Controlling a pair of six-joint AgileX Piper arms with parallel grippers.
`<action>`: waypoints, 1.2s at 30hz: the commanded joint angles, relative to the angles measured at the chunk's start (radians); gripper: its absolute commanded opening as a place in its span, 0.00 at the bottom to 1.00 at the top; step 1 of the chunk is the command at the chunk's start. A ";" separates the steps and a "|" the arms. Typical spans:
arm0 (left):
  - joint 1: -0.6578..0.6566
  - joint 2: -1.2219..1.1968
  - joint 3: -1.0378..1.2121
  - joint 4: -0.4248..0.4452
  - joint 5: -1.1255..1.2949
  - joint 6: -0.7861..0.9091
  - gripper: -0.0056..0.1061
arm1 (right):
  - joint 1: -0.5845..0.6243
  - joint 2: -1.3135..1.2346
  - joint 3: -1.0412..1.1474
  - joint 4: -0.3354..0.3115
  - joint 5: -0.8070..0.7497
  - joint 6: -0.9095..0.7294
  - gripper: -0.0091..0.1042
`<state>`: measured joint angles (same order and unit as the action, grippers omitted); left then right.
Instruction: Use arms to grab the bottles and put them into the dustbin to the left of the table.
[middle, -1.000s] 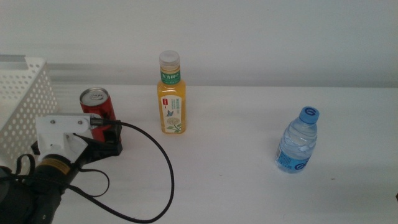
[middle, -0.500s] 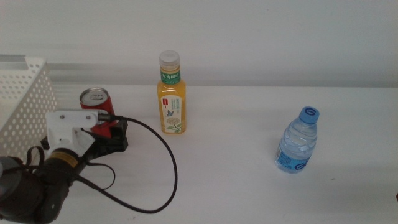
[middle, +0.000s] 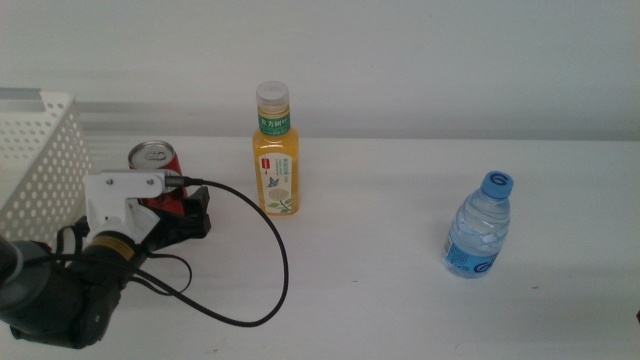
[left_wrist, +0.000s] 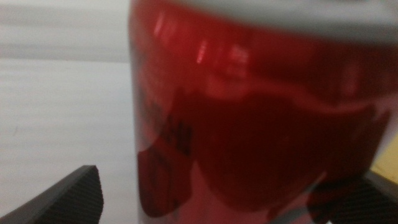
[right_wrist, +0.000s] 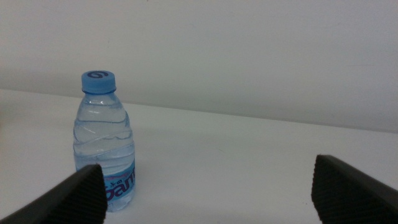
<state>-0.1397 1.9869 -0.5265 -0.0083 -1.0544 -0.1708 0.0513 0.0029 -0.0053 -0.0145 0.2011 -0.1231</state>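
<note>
The slim red soda can (middle: 155, 165) stands upright on the white table (middle: 380, 300), just right of the white perforated dustbin (middle: 35, 150). My left gripper (middle: 182, 208) is open, with its jaws on either side of the can's lower body. In the left wrist view the can (left_wrist: 249, 124) fills the picture between the jaws, with a gap on one side. The yellow juice bottle (middle: 276, 155) stands mid-table. The small clear water bottle (middle: 479, 228) stands at the right. My right gripper (right_wrist: 211, 186) is open and empty, facing the water bottle (right_wrist: 104, 146) from a distance.
The left arm's black cable (middle: 270, 270) loops over the table in front of the juice bottle. A pale wall rises behind the table's far edge.
My left gripper has moved forward and slightly right, so its jaws now reach further around the red can. The bottles and the can have not moved.
</note>
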 joint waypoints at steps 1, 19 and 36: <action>-0.009 0.022 -0.004 -0.007 -0.052 -0.014 0.89 | -0.003 -0.039 0.043 -0.007 -0.012 -0.005 0.85; -0.009 0.036 -0.006 -0.018 -0.066 0.004 0.65 | -0.003 -0.039 0.043 -0.007 -0.012 -0.005 0.85; -0.009 -0.019 0.023 -0.014 -0.042 0.048 0.03 | -0.003 -0.039 0.043 -0.007 -0.012 -0.005 0.85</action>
<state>-0.1402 1.9953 -0.5170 -0.0220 -1.0881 -0.1258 0.0513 0.0029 -0.0053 -0.0145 0.2011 -0.1231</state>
